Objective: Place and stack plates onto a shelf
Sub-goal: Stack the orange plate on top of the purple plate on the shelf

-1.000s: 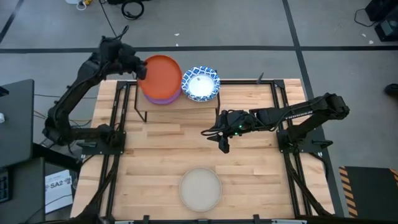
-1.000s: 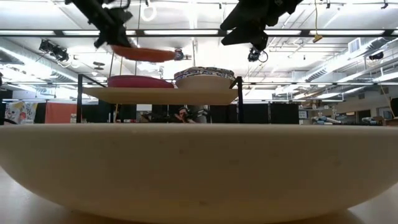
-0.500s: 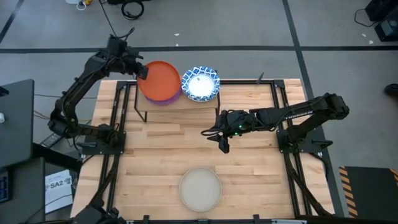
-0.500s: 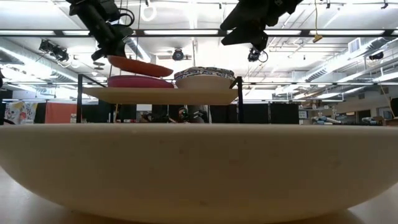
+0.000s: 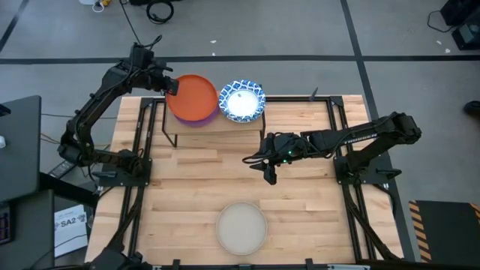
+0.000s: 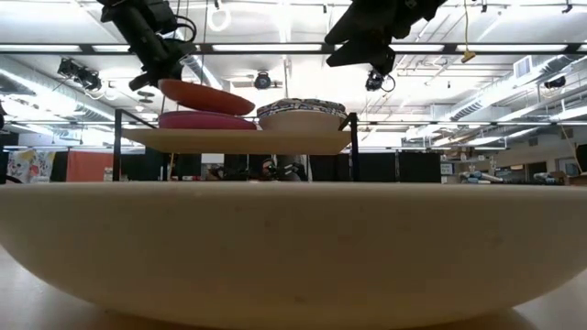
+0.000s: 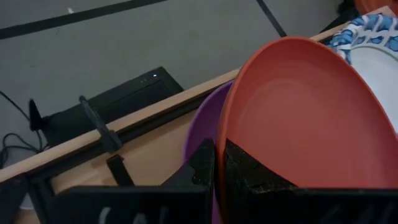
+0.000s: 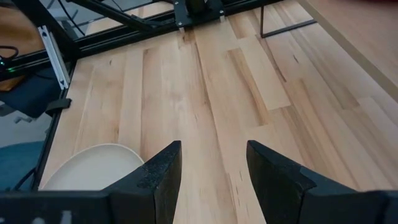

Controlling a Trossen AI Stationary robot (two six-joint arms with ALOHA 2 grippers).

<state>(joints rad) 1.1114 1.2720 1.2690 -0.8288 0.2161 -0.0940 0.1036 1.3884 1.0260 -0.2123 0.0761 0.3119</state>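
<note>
High view: left gripper (image 5: 171, 85) pinches orange plate (image 5: 193, 96) tilted over purple plate (image 5: 196, 119), beside patterned stack (image 5: 241, 100); right gripper (image 5: 269, 175) spread.

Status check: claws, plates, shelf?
Left claw shut on orange plate, tilted over purple plate on shelf. Right claw open, empty, mid-table. Beige plate waiting. Nothing blocking.

One orange plate (image 5: 195, 95), one purple plate (image 5: 196, 120), one beige plate (image 5: 241, 227), one blue-rimmed stack (image 5: 241, 100), one shelf (image 6: 238, 139).
</note>
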